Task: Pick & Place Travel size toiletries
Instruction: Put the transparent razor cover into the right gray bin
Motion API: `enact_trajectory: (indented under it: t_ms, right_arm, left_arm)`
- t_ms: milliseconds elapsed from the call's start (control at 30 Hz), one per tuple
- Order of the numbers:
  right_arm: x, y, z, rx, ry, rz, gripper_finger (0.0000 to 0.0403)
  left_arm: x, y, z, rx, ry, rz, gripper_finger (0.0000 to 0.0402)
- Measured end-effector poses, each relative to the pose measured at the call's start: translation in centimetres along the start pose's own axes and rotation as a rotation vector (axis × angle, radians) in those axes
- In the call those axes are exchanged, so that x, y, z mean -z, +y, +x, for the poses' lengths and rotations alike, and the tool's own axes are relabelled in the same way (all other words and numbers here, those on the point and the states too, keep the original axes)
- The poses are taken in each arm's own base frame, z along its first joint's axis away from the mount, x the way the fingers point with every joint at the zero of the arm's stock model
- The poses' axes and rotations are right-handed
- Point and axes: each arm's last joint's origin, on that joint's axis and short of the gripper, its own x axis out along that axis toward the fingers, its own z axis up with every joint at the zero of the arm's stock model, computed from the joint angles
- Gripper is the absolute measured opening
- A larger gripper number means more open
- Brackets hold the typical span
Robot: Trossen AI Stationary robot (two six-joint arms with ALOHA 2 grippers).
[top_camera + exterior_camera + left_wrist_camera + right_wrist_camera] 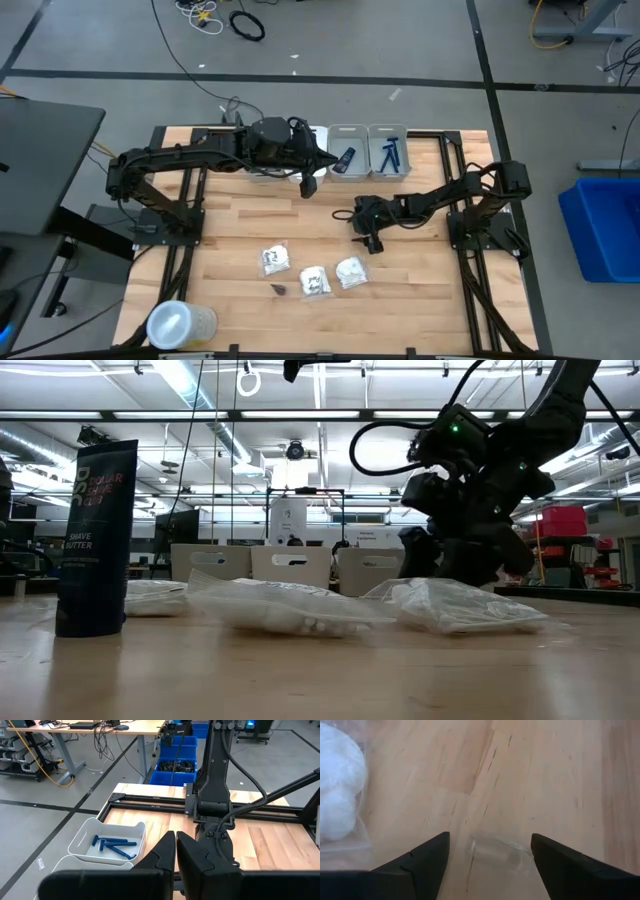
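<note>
Three white crinkly packets [272, 260] [314, 282] [350, 272] lie flat on the wooden table near its front. A dark tube [95, 540] stands upright beside them. My right gripper [366, 240] hangs open, slanting down just above the table, right of the packets. In the right wrist view a small clear piece [497, 852] lies on the wood between its fingers [420, 862], untouched, with a packet [337, 795] off to one side. My left gripper [308, 185] is shut and empty, raised near the far bins. Blue razors [112, 845] lie in a bin [388, 150].
Four small bins stand in a row at the table's far edge; the second from the right holds a dark item. A pale cylindrical container [180, 325] sits at the near left corner. Bare wood shows between the bins and the packets.
</note>
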Motion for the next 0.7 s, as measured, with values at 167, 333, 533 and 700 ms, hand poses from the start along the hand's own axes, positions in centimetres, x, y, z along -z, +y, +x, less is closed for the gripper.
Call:
enact_trajectory:
  t_ms: [167,333,533,700]
  right_arm:
    - [0.03,-0.01,0.01,0.004,0.003,0.027,0.0267]
    - [0.04,-0.02,0.02,0.006,0.004,0.029,0.0244]
    - [0.04,-0.06,0.02,0.012,0.004,0.029,0.0218]
    - [0.02,-0.08,0.02,0.016,0.004,0.029,0.0207]
  left_arm:
    - [0.00,0.00,0.00,0.000,0.000,0.000,0.0025]
    - [0.00,0.00,0.00,0.000,0.000,0.000,0.0025]
    - [0.00,0.00,0.00,0.000,0.000,0.000,0.0025]
    - [-0.01,0.00,0.00,0.000,-0.001,-0.001,0.0025]
